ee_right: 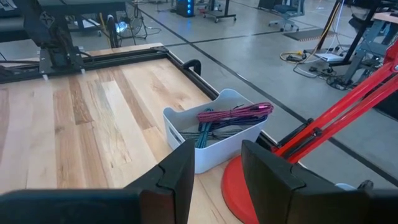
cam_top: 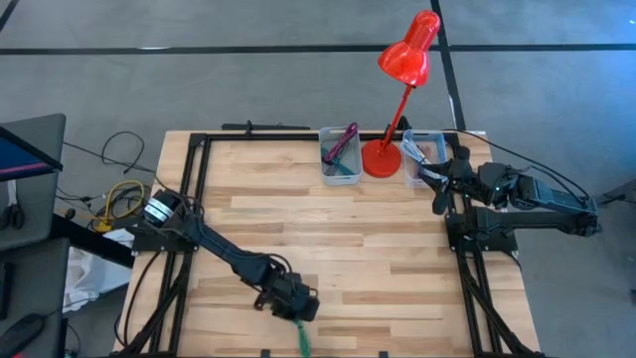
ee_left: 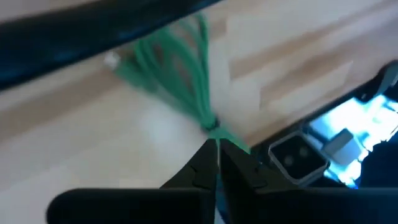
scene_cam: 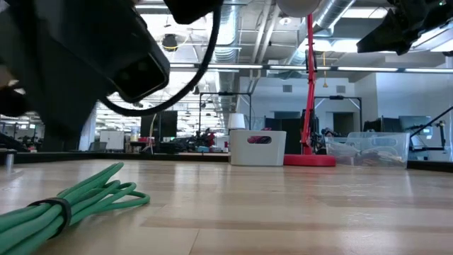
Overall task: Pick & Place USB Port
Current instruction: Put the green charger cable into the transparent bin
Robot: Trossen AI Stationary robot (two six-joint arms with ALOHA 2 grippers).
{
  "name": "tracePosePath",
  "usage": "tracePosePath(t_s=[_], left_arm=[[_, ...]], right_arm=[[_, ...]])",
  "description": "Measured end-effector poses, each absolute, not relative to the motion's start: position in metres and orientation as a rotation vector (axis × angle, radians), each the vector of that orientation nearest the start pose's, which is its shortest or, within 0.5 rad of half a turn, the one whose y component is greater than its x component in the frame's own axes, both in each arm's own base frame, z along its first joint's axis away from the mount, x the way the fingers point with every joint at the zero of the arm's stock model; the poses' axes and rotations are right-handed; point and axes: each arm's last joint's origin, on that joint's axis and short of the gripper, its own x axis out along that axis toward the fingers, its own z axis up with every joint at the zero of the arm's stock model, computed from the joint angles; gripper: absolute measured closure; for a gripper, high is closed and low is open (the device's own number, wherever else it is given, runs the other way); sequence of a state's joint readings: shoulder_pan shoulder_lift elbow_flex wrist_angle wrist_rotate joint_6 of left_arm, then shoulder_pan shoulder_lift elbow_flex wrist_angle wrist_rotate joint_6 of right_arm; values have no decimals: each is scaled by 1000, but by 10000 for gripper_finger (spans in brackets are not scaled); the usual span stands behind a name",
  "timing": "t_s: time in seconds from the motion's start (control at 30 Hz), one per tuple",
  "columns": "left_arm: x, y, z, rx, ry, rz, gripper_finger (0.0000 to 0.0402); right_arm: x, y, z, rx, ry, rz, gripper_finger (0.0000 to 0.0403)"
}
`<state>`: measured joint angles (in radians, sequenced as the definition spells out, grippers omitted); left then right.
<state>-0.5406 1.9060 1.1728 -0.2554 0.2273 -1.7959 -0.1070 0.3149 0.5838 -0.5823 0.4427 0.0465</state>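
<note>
A bundled green USB cable (scene_cam: pixel 71 205) lies on the wooden table near its near edge, also seen in the high view (cam_top: pixel 302 338) and the left wrist view (ee_left: pixel 180 68). My left gripper (ee_left: pixel 217 152) is right over it (cam_top: pixel 298 310), slanting down, fingers shut above its gathered part. My right gripper (ee_right: pixel 214 168) stands open and holds nothing, raised at the far right (cam_top: pixel 439 184) beside the bins. My left gripper holds nothing; the green cable lies on the table below the tips of its two fingers. The fingers come slanting down from above. The bundle's loops fan out beyond the fingertips and rest on the table.
A white bin (cam_top: pixel 340 159) holding purple and dark cables stands at the far edge, next to a red desk lamp (cam_top: pixel 383 157) and a clear bin (cam_top: pixel 422 154). Black frame rails (cam_top: pixel 194 199) run along the table's sides. Bare wood (cam_top: pixel 338 239) spans the middle.
</note>
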Motion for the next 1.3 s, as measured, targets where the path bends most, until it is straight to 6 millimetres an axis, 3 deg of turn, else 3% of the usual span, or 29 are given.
tracePosePath(t_s=[0.17,0.37,0.63,0.93,1.13,1.3], left_arm=[[322,-204,154,-1433,1384,351,354],[325,-201,153,-1400,1227,427,310],[324,-200,151,-1393,1196,480,266],[329,-202,118,-1355,1236,543,240],[329,-201,113,-1326,1210,559,245],[327,-200,109,-1283,1207,552,309]], right_arm=[[77,-21,279,2,301,-546,278],[77,-20,279,13,301,-532,278],[77,-20,279,14,302,-531,278],[77,-20,278,20,302,-530,278],[77,-20,278,19,303,-530,278],[77,-20,278,20,302,-531,278]])
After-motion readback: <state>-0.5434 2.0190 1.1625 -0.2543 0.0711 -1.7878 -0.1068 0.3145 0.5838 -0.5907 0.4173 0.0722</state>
